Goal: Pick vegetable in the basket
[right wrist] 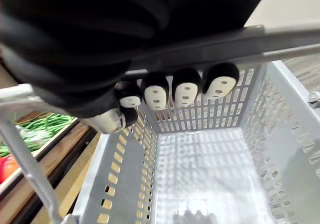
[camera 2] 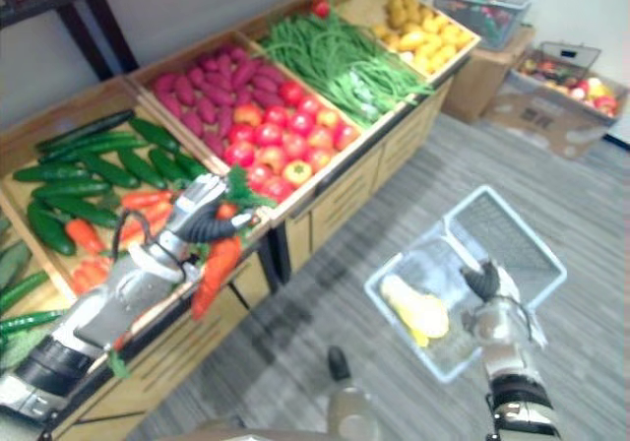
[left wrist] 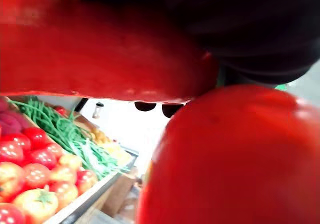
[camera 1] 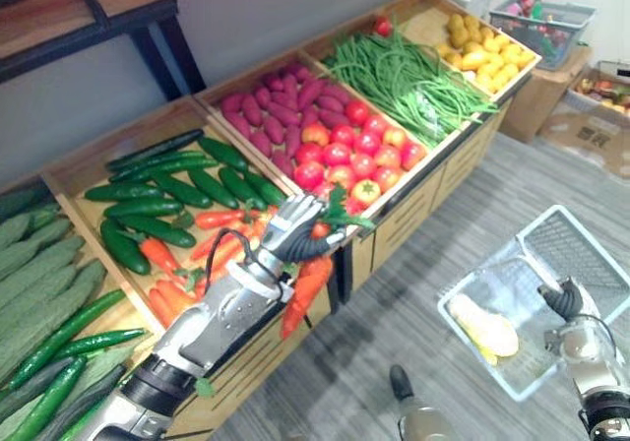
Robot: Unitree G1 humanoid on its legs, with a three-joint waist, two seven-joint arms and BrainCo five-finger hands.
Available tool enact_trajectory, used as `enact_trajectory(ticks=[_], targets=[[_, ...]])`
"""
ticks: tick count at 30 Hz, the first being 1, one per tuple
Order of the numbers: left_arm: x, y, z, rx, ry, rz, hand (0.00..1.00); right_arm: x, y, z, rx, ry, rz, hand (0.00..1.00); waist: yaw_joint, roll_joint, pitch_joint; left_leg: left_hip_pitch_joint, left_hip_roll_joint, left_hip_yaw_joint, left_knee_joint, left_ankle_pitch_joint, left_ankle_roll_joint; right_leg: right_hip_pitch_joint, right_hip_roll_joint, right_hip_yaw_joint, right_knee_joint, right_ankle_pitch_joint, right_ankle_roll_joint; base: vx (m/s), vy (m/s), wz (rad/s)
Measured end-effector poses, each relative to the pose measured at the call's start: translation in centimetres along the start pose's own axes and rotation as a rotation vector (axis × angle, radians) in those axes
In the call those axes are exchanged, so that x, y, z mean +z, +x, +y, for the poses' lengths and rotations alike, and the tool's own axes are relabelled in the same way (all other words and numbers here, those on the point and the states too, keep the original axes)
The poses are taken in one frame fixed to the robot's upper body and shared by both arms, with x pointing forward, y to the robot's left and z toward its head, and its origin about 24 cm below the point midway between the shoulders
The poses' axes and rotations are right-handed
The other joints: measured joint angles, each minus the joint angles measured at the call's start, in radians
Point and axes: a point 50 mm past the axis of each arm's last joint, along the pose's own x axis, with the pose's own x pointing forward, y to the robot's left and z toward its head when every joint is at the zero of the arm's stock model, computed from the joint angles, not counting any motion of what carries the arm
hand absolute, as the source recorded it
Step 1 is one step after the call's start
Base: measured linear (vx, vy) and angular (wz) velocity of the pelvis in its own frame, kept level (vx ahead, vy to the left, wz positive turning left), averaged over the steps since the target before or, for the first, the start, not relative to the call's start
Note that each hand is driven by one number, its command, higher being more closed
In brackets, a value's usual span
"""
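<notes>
My left hand is over the front edge of the carrot crate, shut on a bunch of orange carrots with green tops. The carrots hang down past the stall's front edge. In the left wrist view two carrots show very close. A pale grey plastic basket hangs over the floor at the right, my right hand shut on its handle. In the right wrist view its fingers curl round the grey bar. A yellow vegetable lies in the basket.
The wooden stall holds crates of cucumbers, purple sweet potatoes, tomatoes, green beans and yellow produce. A second basket and cardboard boxes stand at the back right. Grey floor lies between stall and basket.
</notes>
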Motion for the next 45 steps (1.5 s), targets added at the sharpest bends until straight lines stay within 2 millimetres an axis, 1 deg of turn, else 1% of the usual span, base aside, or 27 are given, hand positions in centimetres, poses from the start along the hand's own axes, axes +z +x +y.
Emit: enact_trajectory(ticks=[1,2,3,4,5,6,7,8,9,10,12,14,16,20,23,25,26,28,30,31,32,33,34,35,37,42,45], targets=[[0.4,0.3,-0.4,0.005,-0.024,-0.011,1.00,1.0,0.0,0.1,0.010,-0.019,-0.048,1.00,0.019,-0.004,0.000,0.002,0.007,0.043,0.028,-0.021,0.017,-0.021,-0.004,-0.032,0.011,0.012,-0.026,-0.14,0.166,-0.94],[0.7,0.6,-0.7,0.009,-0.043,-0.020,1.00,2.4,0.3,0.4,0.025,-0.026,-0.101,1.00,0.038,-0.005,0.003,0.004,0.016,0.092,0.035,-0.027,0.032,-0.049,-0.045,-0.170,0.020,0.012,-0.168,-0.13,0.116,-0.98],[0.9,0.7,-0.9,0.012,-0.053,-0.022,1.00,3.1,0.5,0.5,0.035,-0.028,-0.123,1.00,0.045,-0.003,0.006,0.008,0.014,0.117,0.035,-0.024,0.040,-0.068,-0.077,-0.289,0.047,-0.020,-0.234,-0.14,0.147,-1.08],[1.0,0.8,-1.0,0.009,-0.064,-0.016,1.00,4.4,0.8,1.2,0.060,-0.026,-0.160,1.00,0.055,0.004,0.020,0.035,0.027,0.168,0.038,-0.025,0.046,-0.092,-0.146,-0.504,0.132,-0.117,-0.344,-0.08,0.105,-0.88],[0.9,0.8,-1.1,0.005,-0.065,-0.013,1.00,4.9,0.8,1.9,0.080,-0.022,-0.173,1.00,0.061,0.005,0.020,0.049,0.040,0.191,0.044,-0.027,0.049,-0.100,-0.171,-0.571,0.177,-0.139,-0.374,-0.07,0.089,-0.95],[0.8,0.8,-0.9,0.009,-0.061,-0.005,1.00,5.5,0.5,3.3,0.127,-0.020,-0.193,1.00,0.071,0.001,0.020,0.073,0.058,0.220,0.068,-0.041,0.054,-0.096,-0.208,-0.651,0.294,-0.129,-0.372,-0.03,0.048,-0.77],[0.7,0.9,-0.1,0.039,-0.064,0.001,1.00,6.4,0.4,4.2,0.165,-0.026,-0.220,1.00,0.069,-0.011,0.022,0.087,0.058,0.221,0.086,-0.076,0.047,-0.068,-0.195,-0.672,0.290,-0.016,-0.306,-0.03,0.029,-0.85],[0.5,0.8,0.4,0.059,-0.066,0.009,1.00,7.2,0.6,4.6,0.179,-0.026,-0.240,1.00,0.073,-0.005,0.024,0.090,0.074,0.235,0.083,-0.079,0.048,-0.068,-0.162,-0.655,0.245,0.052,-0.277,-0.04,-0.015,-0.99],[0.1,0.7,1.3,0.086,-0.047,0.023,1.00,8.6,0.9,5.0,0.199,-0.021,-0.281,1.00,0.088,0.024,0.020,0.095,0.120,0.291,0.045,-0.057,0.052,-0.071,-0.125,-0.624,0.209,0.094,-0.288,-0.06,-0.036,-0.80],[-0.5,0.4,1.6,0.098,-0.044,0.054,1.00,9.2,1.1,5.0,0.202,-0.023,-0.296,1.00,0.075,0.018,0.020,0.101,0.097,0.298,-0.006,-0.017,0.045,-0.099,-0.171,-0.639,0.403,-0.055,-0.272,-0.03,-0.043,-0.52],[-1.1,-0.6,1.5,0.087,-0.049,0.102,1.00,9.8,1.6,5.1,0.212,-0.034,-0.301,1.00,0.069,0.011,0.015,0.116,0.074,0.317,-0.037,0.010,0.042,-0.078,-0.193,-0.629,0.469,-0.150,-0.207,0.07,-0.068,-0.31],[-1.9,-1.8,1.7,0.091,-0.072,0.162,1.00,10.5,1.8,5.2,0.226,-0.048,-0.316,1.00,0.073,0.021,0.014,0.110,0.060,0.325,-0.060,0.037,0.038,-0.052,-0.157,-0.627,0.353,-0.144,-0.186,0.07,-0.087,-0.46],[-2.5,-2.7,2.1,0.094,-0.058,0.204,1.00,11.1,1.7,5.8,0.265,-0.079,-0.344,1.00,0.077,0.026,0.014,0.108,0.056,0.333,-0.131,0.082,0.025,0.023,-0.085,-0.622,0.087,-0.063,-0.129,0.05,-0.138,-0.59],[-3.0,-3.8,1.3,0.047,-0.071,0.249,1.00,11.3,1.4,6.4,0.317,-0.129,-0.367,1.00,0.073,0.024,0.012,0.112,0.060,0.355,-0.157,0.120,0.015,0.077,-0.025,-0.575,-0.123,0.056,-0.154,0.00,-0.086,-0.46],[-3.5,-4.2,0.8,0.019,-0.078,0.281,1.00,11.9,1.7,6.0,0.334,-0.164,-0.392,1.00,0.067,0.031,0.010,0.113,0.078,0.351,-0.125,0.121,0.011,0.084,-0.003,-0.548,-0.146,0.072,-0.161,-0.03,-0.033,-0.34],[-3.7,-4.4,0.0,-0.022,-0.101,0.293,1.00,12.6,1.9,6.0,0.349,-0.215,-0.426,1.00,0.069,0.036,0.013,0.110,0.113,0.319,-0.024,0.121,0.012,0.111,0.012,-0.519,-0.146,0.069,-0.164,-0.03,-0.021,-0.36],[-3.7,-4.5,-0.3,-0.031,-0.117,0.295,1.00,13.0,2.0,5.9,0.352,-0.233,-0.441,1.00,0.072,0.040,0.015,0.101,0.119,0.286,0.011,0.121,0.012,0.120,0.011,-0.509,-0.146,0.065,-0.169,-0.07,0.027,-0.53],[-3.3,-4.5,-1.1,-0.052,-0.154,0.281,1.00,15.2,2.5,5.1,0.335,-0.277,-0.509,1.00,0.075,0.055,0.018,0.047,0.087,0.046,0.089,0.082,0.012,0.121,0.012,-0.461,-0.146,0.051,-0.177,-0.10,0.075,-0.59],[-2.8,-4.2,-1.3,-0.060,-0.163,0.253,1.00,16.4,2.8,4.5,0.317,-0.257,-0.537,1.00,0.073,0.063,0.016,0.002,0.048,-0.090,0.045,0.054,0.000,0.094,0.012,-0.441,-0.147,0.051,-0.176,-0.18,0.120,-0.48],[-2.4,-4.0,-1.2,-0.057,-0.164,0.232,1.00,17.1,2.9,4.1,0.306,-0.241,-0.553,1.00,0.070,0.068,0.015,-0.012,0.026,-0.118,-0.044,0.055,0.000,0.066,0.015,-0.434,-0.153,0.042,-0.165,-0.22,0.135,-0.47],[-2.2,-3.7,-1.3,-0.058,-0.167,0.218,1.00,17.3,3.0,3.8,0.298,-0.233,-0.560,1.00,0.072,0.088,0.019,-0.020,0.038,-0.125,-0.093,0.055,-0.004,0.055,0.027,-0.436,-0.146,0.026,-0.140,-0.16,0.073,-0.61],[-2.1,-3.5,-1.8,-0.075,-0.174,0.210,1.00,17.6,2.9,4.0,0.309,-0.212,-0.569,1.00,0.091,0.103,0.026,-0.027,0.059,-0.083,-0.104,0.056,-0.011,0.008,0.030,-0.442,-0.043,0.032,-0.167,0.00,0.084,-0.43],[-1.7,-3.4,-2.4,-0.104,-0.185,0.193,1.00,17.6,2.8,4.1,0.316,-0.211,-0.573,1.00,0.084,0.091,0.025,-0.011,0.041,-0.080,-0.133,0.078,-0.008,0.006,0.013,-0.438,0.024,-0.001,-0.163,0.07,0.090,-0.33],[-1.5,-3.4,-2.7,-0.121,-0.186,0.182,1.00,17.7,2.8,4.1,0.315,-0.211,-0.577,1.00,0.083,0.083,0.027,-0.004,0.024,-0.076,-0.149,0.092,-0.005,0.021,0.002,-0.434,-0.008,-0.005,-0.147,0.11,0.122,-0.04],[-0.8,-3.0,-3.6,-0.168,-0.199,0.143,1.00,18.3,2.9,3.8,0.308,-0.204,-0.595,1.00,0.082,0.093,0.027,0.013,-0.013,-0.050,-0.195,0.124,0.003,0.039,-0.013,-0.406,-0.088,0.048,-0.128,0.05,0.080,-0.19],[0.1,-1.4,-4.3,-0.217,-0.188,0.065,1.00,18.7,2.3,4.8,0.353,-0.211,-0.617,1.00,0.085,0.089,0.028,0.046,-0.035,0.011,-0.228,0.131,0.004,0.048,-0.019,-0.352,-0.145,0.091,-0.120,0.03,0.039,-0.35],[-0.2,-1.0,-5.1,-0.270,-0.157,0.057,1.00,19.3,1.9,5.5,0.400,-0.229,-0.639,1.00,0.069,0.081,0.031,0.068,-0.038,0.030,-0.232,0.129,0.006,0.056,-0.012,-0.330,-0.145,0.092,-0.119,0.00,0.009,-0.23]])
